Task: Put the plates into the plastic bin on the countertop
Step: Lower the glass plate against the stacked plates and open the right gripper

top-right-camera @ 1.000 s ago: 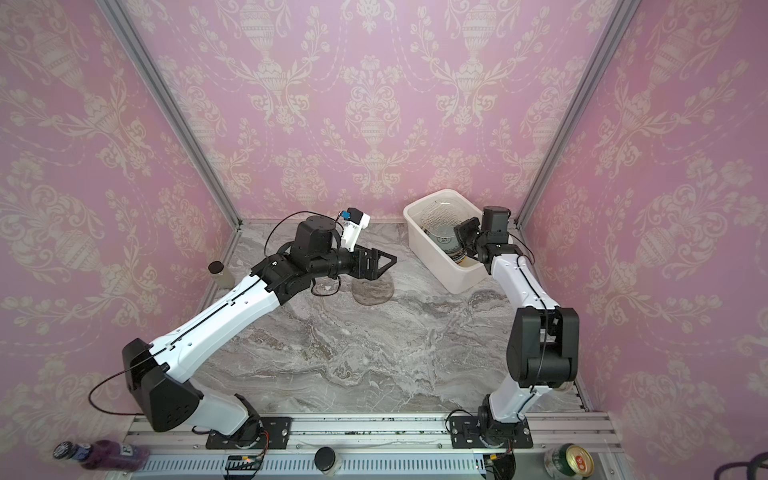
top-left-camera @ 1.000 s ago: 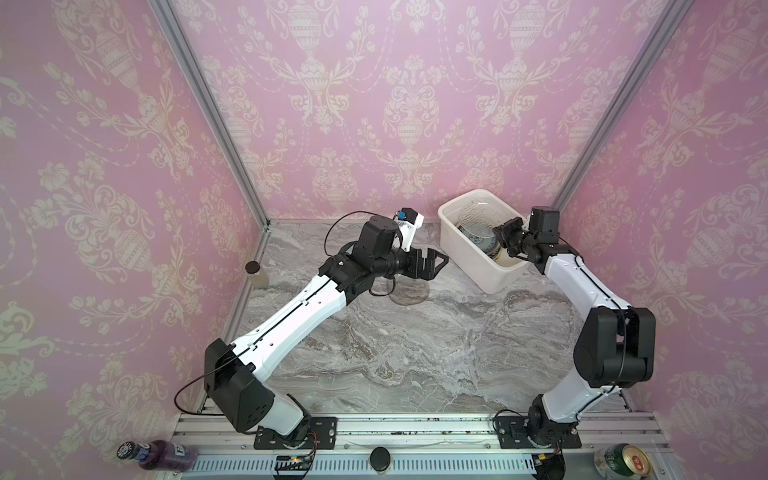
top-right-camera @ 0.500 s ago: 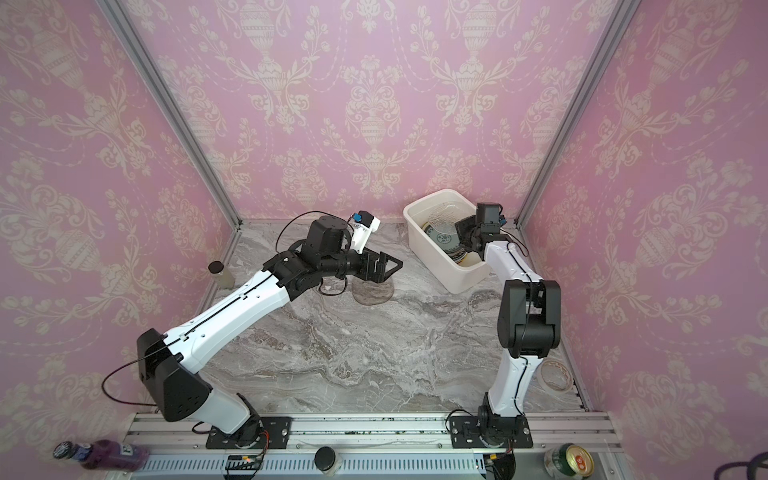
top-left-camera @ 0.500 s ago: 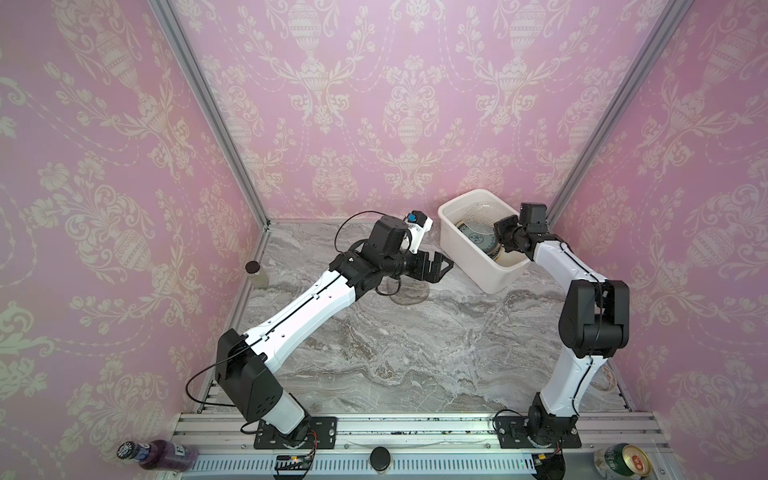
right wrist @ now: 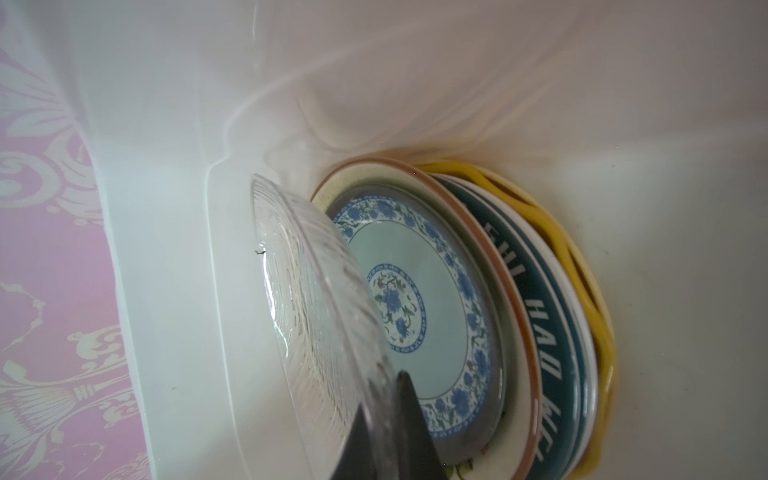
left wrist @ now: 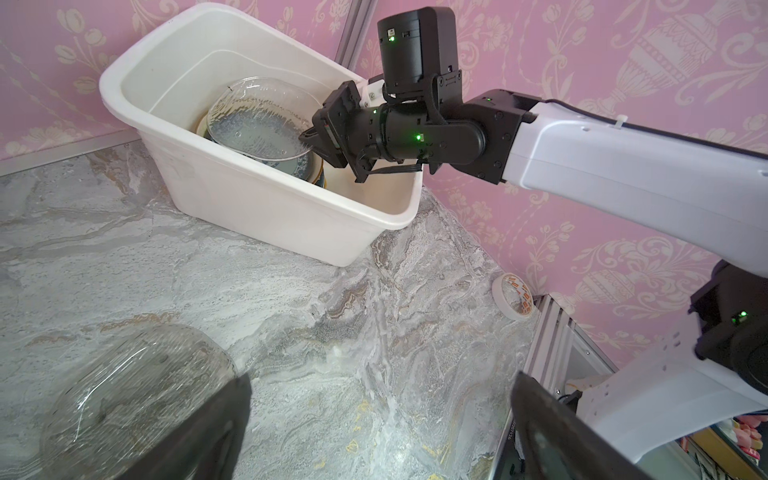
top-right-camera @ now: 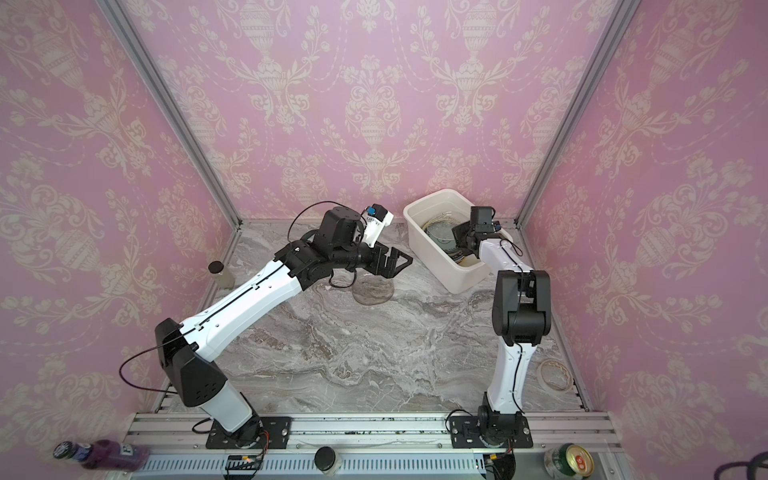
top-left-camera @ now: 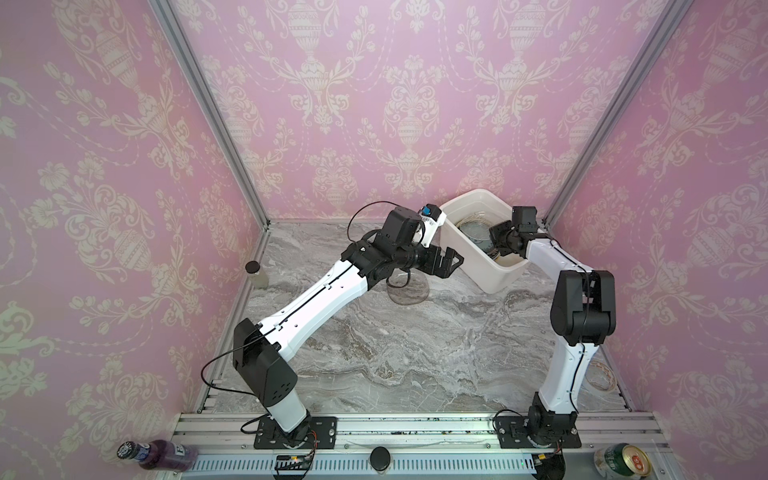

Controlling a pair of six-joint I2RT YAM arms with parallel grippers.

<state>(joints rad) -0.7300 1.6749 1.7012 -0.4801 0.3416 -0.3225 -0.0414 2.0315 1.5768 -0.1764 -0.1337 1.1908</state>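
Right gripper point(left wrist: 318, 143) is clamped on the rim of the clear plate point(left wrist: 257, 120). It's an edge pinch, which we think is the only workable hold on something this flat. The plate hangs tilted inside the bin point(left wrist: 270, 208), over the stack, with the floral plate point(right wrist: 419, 311) on top. The tilt probably helps it clear the bin wall and slide down onto the stack. We can't tell whether its low edge touches the stack yet, so we count it as not released.

In both top views the bin sits at about 1 o'clock on the countertop point(top-left-camera: 395, 353), tight to the back corner.

Left gripper point(top-left-camera: 453, 264) is empty with jaws wide apart. It hovers above the smoky plate point(top-left-camera: 409, 293), offset toward the plate's 2 o'clock. That plate lies flat on the countertop at the bin's 8 o'clock, the only one we see outside. The left gripper looks staged for that pick while keeping clear of the right arm.
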